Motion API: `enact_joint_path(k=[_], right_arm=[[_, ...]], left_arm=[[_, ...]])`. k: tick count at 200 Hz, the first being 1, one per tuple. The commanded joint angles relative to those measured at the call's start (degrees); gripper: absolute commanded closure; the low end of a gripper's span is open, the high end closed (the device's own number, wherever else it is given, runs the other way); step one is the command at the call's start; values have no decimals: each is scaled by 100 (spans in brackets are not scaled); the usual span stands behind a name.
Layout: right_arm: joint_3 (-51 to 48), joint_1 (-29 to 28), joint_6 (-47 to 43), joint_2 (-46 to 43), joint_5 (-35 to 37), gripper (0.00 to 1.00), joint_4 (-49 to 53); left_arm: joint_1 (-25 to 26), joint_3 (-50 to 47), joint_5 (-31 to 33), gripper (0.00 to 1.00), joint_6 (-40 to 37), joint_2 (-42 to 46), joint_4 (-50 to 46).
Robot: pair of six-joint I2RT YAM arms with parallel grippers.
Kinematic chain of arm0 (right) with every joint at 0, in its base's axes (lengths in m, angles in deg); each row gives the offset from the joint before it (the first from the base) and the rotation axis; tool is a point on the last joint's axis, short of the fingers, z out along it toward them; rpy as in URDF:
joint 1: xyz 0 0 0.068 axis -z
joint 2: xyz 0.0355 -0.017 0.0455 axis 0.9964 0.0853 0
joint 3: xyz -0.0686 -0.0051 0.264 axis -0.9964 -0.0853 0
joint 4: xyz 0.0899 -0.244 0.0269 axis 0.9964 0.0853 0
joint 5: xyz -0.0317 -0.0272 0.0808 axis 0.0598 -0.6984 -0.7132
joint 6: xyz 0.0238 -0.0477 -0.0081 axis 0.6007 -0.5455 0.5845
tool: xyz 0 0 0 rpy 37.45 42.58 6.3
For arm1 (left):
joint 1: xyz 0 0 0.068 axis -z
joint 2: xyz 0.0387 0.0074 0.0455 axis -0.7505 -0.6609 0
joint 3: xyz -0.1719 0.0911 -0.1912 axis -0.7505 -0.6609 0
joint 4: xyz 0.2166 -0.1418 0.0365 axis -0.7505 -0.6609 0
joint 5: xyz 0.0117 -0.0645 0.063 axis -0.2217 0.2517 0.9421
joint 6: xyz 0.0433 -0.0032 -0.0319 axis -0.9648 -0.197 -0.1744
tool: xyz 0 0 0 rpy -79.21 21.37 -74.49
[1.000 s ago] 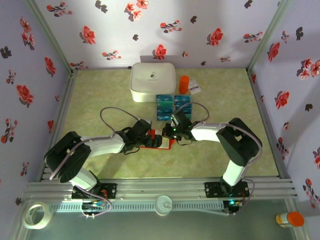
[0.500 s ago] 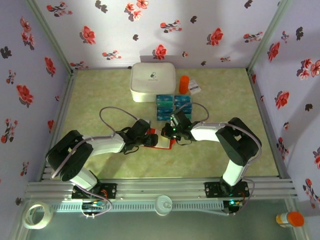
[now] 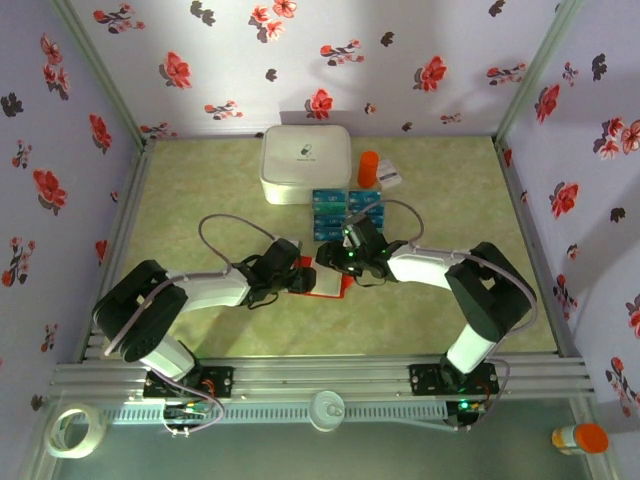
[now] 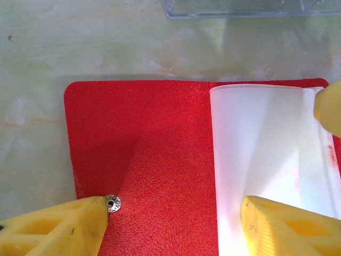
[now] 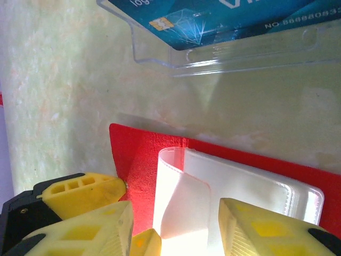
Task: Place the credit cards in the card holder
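Starting at the left, your left gripper has its jaws spread wide over the card holder. One fingertip is beside the metal snap and the other is on the pale sleeve; it grips nothing. The card holder lies opened flat on the table between the two arms. Expect it to be light and floppy, likely to skid on the smooth top unless you pin the red cover down.

The sleeve looks soft and slippery, so take it by its free curled edge. Your right gripper has its jaws partly apart with that curled flap rising between them, apparently not pinched.

Just beyond the holder, the credit cards sit in rows on the clear sheet. They are probably stiff, thin and glossy, so take one by an exposed edge rather than from flat. The sheet's raised lip may catch a card as it slides out. The two grippers also crowd each other over the holder. Farther back, the white box, the orange cylinder and the white packet stand clear of the work.
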Motion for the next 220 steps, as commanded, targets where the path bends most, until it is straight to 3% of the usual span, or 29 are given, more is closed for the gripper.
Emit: enact_joint_path(k=[1,91,104,130,220], right_arm=[[-68,35,85,21,50,52,8],[159,-77,499,369,-557,51,-704],[190,-117,573,291,-577,51,-723],[204,-200,718,169,-534,48,-768],[512,-530,1168,412,-375,42,-1082]], left_arm=[[20,-203,-307,32,68,-282,-117],[-6,-203,-309,27,102,-3,-176],[-50,-197,-311,22,138,230,-229],[-248,-237,-286,0,251,844,-327],[-1278,-759,-272,0,811,2514,-477]])
